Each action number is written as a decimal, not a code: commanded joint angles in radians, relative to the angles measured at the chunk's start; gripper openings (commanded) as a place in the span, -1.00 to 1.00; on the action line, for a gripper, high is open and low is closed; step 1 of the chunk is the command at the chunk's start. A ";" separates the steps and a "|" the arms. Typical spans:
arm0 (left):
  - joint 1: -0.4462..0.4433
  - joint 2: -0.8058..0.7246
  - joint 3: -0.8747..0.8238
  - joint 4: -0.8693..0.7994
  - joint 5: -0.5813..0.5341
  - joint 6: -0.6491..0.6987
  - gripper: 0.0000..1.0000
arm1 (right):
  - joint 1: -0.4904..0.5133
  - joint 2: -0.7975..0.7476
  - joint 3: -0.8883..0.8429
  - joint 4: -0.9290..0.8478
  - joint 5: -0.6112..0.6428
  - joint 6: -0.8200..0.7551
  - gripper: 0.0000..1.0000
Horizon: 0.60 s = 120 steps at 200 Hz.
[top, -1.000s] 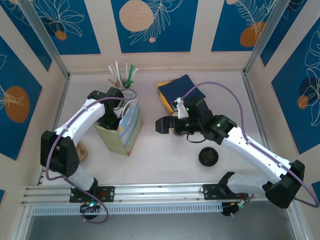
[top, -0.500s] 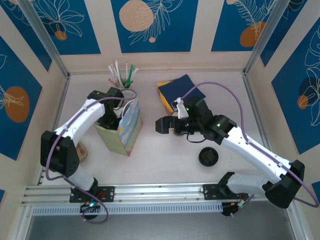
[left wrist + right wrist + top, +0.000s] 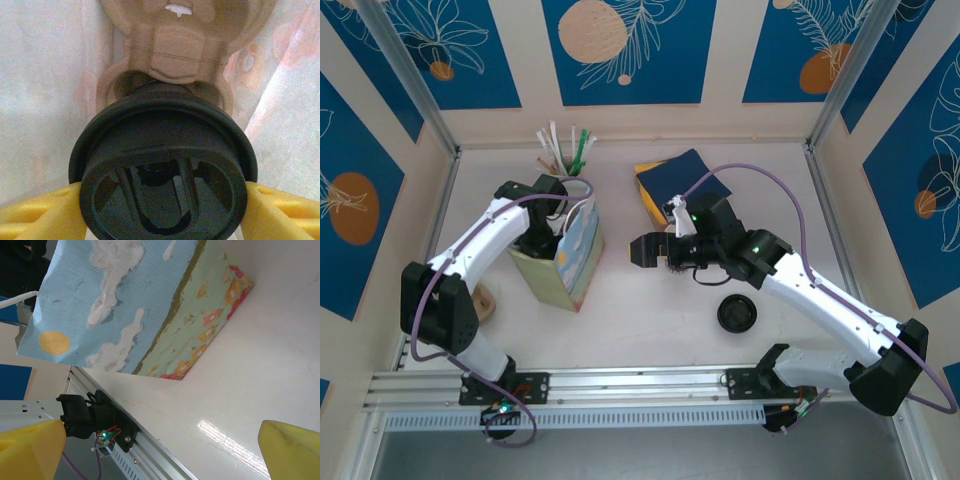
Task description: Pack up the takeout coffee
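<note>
The coffee (image 3: pixel 162 165) is hanging lid-up inside the bag (image 3: pixel 575 262), its axis vertical. The left gripper (image 3: pixel 160 212) is clamping its lid from both sides, directly over a pulp tray (image 3: pixel 177 50). The right gripper (image 3: pixel 160 450) is hovering beside the bag, spread wide and empty.

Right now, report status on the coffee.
Left gripper clamped on takeout coffee, inside bag at the carrier. Right gripper open, empty, beside bag. Nothing seen blocking.
</note>
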 commanded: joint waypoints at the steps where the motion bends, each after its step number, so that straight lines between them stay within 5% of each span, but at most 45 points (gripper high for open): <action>1: 0.021 -0.020 -0.018 -0.037 -0.043 -0.018 0.45 | 0.005 0.005 0.005 0.010 -0.017 -0.007 0.98; 120: 0.020 -0.025 -0.015 -0.040 -0.042 -0.017 0.45 | -0.082 -0.020 0.011 -0.039 0.004 -0.073 0.98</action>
